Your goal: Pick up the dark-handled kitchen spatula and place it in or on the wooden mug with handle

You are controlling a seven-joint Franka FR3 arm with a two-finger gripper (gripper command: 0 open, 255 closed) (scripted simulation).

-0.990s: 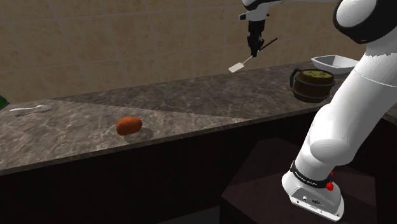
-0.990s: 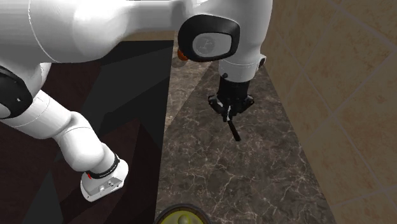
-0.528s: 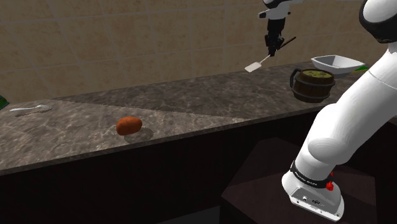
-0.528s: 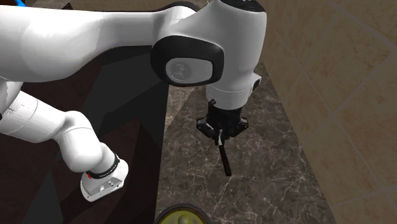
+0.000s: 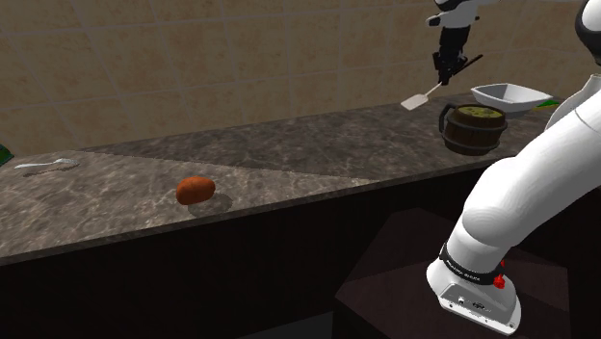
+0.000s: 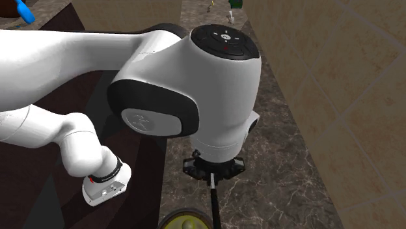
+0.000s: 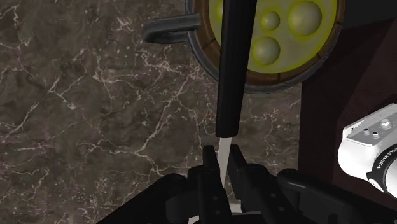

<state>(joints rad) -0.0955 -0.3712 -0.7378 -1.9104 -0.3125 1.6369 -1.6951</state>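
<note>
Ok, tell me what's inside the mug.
A yellow-green filling with round blobs sits in the mug. The spatula, held above it, crosses the opening and hides a strip of the inside.

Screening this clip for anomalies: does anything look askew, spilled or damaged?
Nothing spilled or damaged. The spatula hangs slanted in the gripper, clasped at its pale neck rather than its dark handle, which reaches over the upright mug.

The table (image 5: 289, 144) was a long counter with a dark brown marble top veined in white. A wall (image 5: 193, 58) of large tan tiles rose directly behind it. The front panel (image 5: 193, 279) below the table's edge was dark, nearly black.
</note>
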